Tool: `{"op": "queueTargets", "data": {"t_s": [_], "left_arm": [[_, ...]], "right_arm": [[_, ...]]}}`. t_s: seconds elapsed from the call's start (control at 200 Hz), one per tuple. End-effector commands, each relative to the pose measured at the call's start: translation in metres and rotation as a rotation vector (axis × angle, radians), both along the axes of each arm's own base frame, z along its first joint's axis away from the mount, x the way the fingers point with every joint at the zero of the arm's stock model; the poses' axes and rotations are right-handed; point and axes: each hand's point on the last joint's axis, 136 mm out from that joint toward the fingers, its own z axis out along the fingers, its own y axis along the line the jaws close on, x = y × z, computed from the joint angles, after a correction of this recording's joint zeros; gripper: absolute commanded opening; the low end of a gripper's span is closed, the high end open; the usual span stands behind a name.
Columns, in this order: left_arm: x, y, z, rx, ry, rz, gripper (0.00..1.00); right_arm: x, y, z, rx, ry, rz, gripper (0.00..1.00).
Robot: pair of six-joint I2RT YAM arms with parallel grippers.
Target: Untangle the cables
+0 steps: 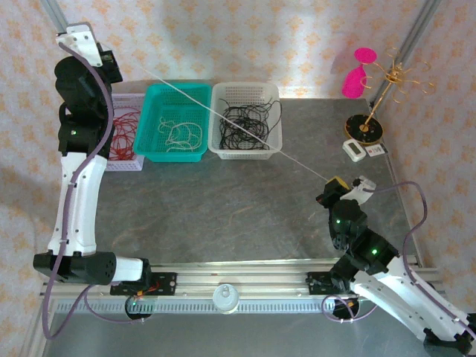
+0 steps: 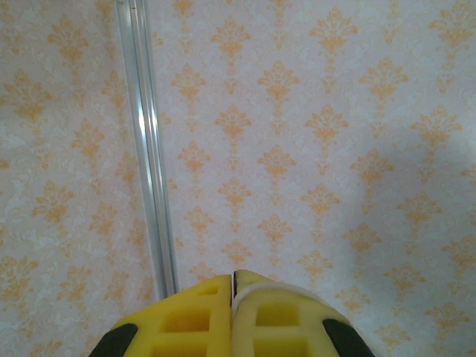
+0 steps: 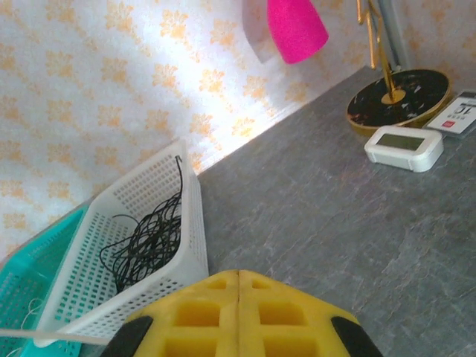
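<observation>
Top external view: three baskets line the far edge of the surface (image 1: 223, 216): a pale basket (image 1: 123, 165) of red cables (image 1: 125, 126), a teal basket (image 1: 151, 145) of loose white cables (image 1: 182, 134), and a white basket (image 1: 245, 153) of black cables (image 1: 245, 119). Open grey room reaches from them to the near edge. One taut white cable (image 1: 297, 160) runs from the left pincer (image 1: 113, 65), raised at the far-left corner, to the right pincer (image 1: 336, 184) near the right edge. Both are clenched on it.

Staged robot lab: aluminium rail (image 1: 253, 279), wallpaper backdrop (image 1: 260, 37), grey table (image 1: 223, 208).
</observation>
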Motion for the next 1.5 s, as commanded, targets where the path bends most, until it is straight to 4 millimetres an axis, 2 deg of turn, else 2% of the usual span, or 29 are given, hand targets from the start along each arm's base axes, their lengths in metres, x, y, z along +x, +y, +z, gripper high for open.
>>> {"op": "queueTargets", "data": {"t_s": [0.0,0.05,0.07,0.125,0.165,0.245,0.41,0.581,0.821,1.091,1.196,1.346,1.492], "left_arm": [[-0.001,0.014,0.007,-0.029,-0.038,0.017,0.00],[0.004,0.009,0.006,-0.026,-0.034,-0.013,0.00],[0.005,0.006,0.006,-0.023,-0.034,-0.032,0.00],[0.010,-0.002,0.004,-0.017,-0.033,-0.080,0.00],[0.012,-0.004,0.004,-0.023,-0.037,-0.093,0.00],[0.016,-0.008,0.005,-0.021,-0.038,-0.123,0.00],[0.024,-0.022,0.006,-0.006,-0.045,-0.207,0.00],[0.036,-0.018,0.006,0.009,-0.037,-0.185,0.00],[0.048,-0.024,0.024,-0.007,-0.081,-0.230,0.00],[0.070,-0.027,0.018,-0.049,-0.087,-0.264,0.00],[0.074,-0.030,0.022,-0.058,-0.097,-0.278,0.00],[0.064,-0.036,0.048,-0.065,-0.143,-0.315,0.00],[0.029,-0.034,0.092,-0.029,-0.237,-0.288,0.00]], "right_arm": [[-0.005,-0.014,-0.001,-0.110,0.024,-0.048,0.00],[0.001,0.009,0.004,-0.134,-0.003,0.084,0.00],[0.002,0.027,0.005,-0.141,-0.019,0.183,0.00],[0.002,0.069,0.006,-0.134,-0.059,0.405,0.24],[0.000,0.090,0.002,-0.122,-0.066,0.512,0.39],[0.003,0.111,-0.005,-0.114,-0.040,0.596,0.46],[0.010,0.136,-0.007,-0.092,-0.030,0.678,0.46],[0.015,0.142,-0.004,-0.090,-0.034,0.685,0.47],[0.016,0.145,-0.011,-0.090,-0.009,0.693,0.46],[0.016,0.145,-0.015,-0.082,0.001,0.693,0.46],[0.016,0.145,-0.016,-0.083,0.005,0.691,0.46],[0.017,0.145,-0.016,-0.082,0.005,0.688,0.46],[0.020,0.146,-0.018,-0.089,0.010,0.684,0.46]]}}
